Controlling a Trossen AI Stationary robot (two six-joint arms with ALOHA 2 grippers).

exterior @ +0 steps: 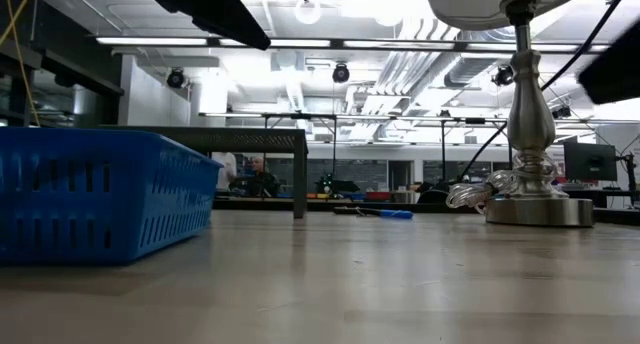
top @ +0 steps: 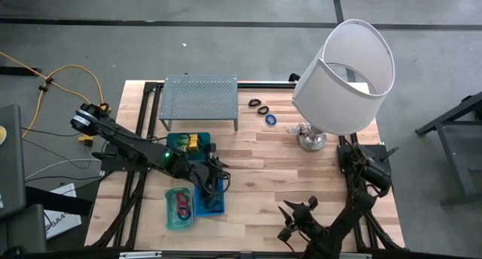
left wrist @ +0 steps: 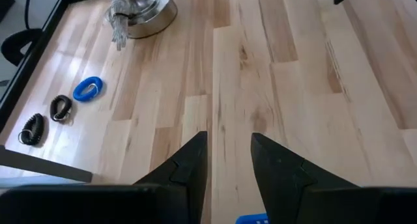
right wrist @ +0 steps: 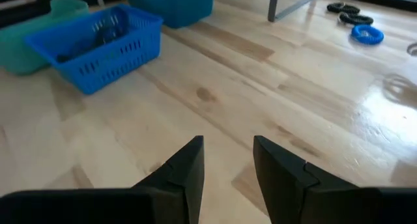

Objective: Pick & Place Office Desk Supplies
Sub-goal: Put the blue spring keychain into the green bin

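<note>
Office desk supplies are seen in two groups on the wooden table (top: pixel 263 150). A blue ring (top: pixel 270 120) and two black loops (top: pixel 263 109) (top: pixel 254 103) are laid in a short row on the bare wood between the grey perforated rack (top: pixel 200 99) and the base of the white-shaded lamp (top: pixel 312 139), well apart from both grippers. In the left wrist view the same blue ring (left wrist: pixel 86 89) and black loops (left wrist: pixel 60 107) (left wrist: pixel 32 128) are shown lying off to one side, far ahead of the fingertips. Other small items are held in the trays: red rings in the teal tray (top: pixel 178 208), beside the blue basket (top: pixel 210 201).

The left gripper (top: pixel 213 172) is held over the blue basket, its fingers (left wrist: pixel 189 160) parted with nothing between them. The right gripper (top: pixel 297 214) is positioned above bare wood near the table's front edge, its fingers (right wrist: pixel 186 164) likewise apart and empty, with the basket (right wrist: pixel 98 43) and the ring (right wrist: pixel 367 34) far ahead of it.
</note>
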